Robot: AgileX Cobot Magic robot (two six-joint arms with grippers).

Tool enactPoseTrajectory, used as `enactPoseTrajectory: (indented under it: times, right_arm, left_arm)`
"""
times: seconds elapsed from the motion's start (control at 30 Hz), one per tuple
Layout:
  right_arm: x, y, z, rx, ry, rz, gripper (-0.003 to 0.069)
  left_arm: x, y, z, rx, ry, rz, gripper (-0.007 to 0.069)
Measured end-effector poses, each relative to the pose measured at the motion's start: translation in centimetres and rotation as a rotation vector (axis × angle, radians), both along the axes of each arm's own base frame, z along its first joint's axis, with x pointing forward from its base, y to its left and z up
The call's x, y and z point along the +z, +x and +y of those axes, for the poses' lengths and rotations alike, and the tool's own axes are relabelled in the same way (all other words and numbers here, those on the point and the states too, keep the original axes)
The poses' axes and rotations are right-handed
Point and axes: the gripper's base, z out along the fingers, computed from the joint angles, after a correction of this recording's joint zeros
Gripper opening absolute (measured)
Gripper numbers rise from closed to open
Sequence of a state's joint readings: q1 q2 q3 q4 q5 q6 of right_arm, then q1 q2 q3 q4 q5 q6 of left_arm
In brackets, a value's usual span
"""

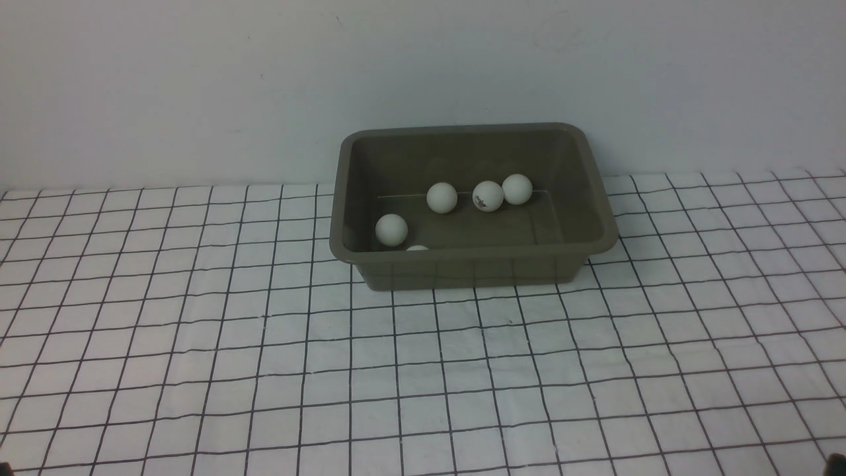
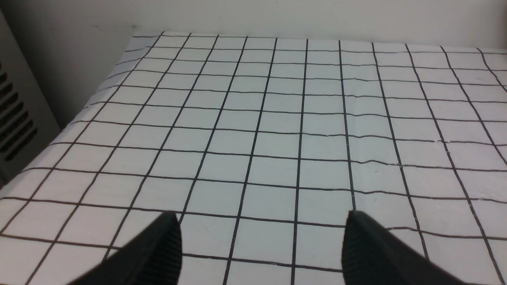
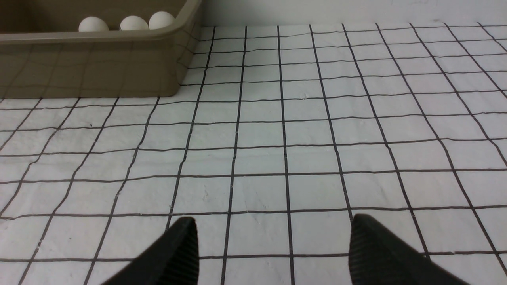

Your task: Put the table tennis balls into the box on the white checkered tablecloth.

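Observation:
The olive-brown box stands at the back of the white checkered tablecloth, close to the wall. Several white table tennis balls lie inside it: one near its left wall, a row of three along the far side, and one mostly hidden behind the front rim. The right wrist view shows the box's corner with three balls peeking over the rim. My left gripper is open over bare cloth. My right gripper is open too, well short of the box, holding nothing.
A pale wall rises just behind the box. In the left wrist view the cloth's far-left edge drops off beside a grey vented panel. Only the tips of both grippers show in the front view, at its bottom corners.

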State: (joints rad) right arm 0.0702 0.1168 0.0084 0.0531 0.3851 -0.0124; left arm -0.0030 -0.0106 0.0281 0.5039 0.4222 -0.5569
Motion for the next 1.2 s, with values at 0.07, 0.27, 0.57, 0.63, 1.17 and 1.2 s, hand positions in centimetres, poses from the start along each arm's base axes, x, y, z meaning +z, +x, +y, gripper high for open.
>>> enactPoseTrajectory:
  times: [0.07, 0.27, 0.57, 0.63, 1.17, 1.2]
  right_arm:
    - [0.0, 0.0, 0.0, 0.000, 0.000, 0.000, 0.0462]
    - [0.0, 0.0, 0.0, 0.000, 0.000, 0.000, 0.0462]
    - [0.0, 0.0, 0.0, 0.000, 0.000, 0.000, 0.0462]
    - [0.0, 0.0, 0.0, 0.000, 0.000, 0.000, 0.0462]
    - [0.0, 0.0, 0.0, 0.000, 0.000, 0.000, 0.0462]
    - [0.0, 0.0, 0.0, 0.000, 0.000, 0.000, 0.0462]
  left_arm:
    - [0.0, 0.0, 0.0, -0.006, 0.013, 0.004, 0.0490]
    - [0.0, 0.0, -0.1, -0.029, 0.036, 0.013, 0.0490]
    - [-0.1, 0.2, -1.0, -0.193, 0.034, 0.015, 0.0490]
    - [-0.1, 0.2, -1.1, -0.206, 0.027, 0.013, 0.0490]
    - [-0.1, 0.2, -1.1, -0.196, 0.017, 0.012, 0.0490]
    - [-0.1, 0.2, -1.1, -0.196, 0.017, 0.012, 0.0490]
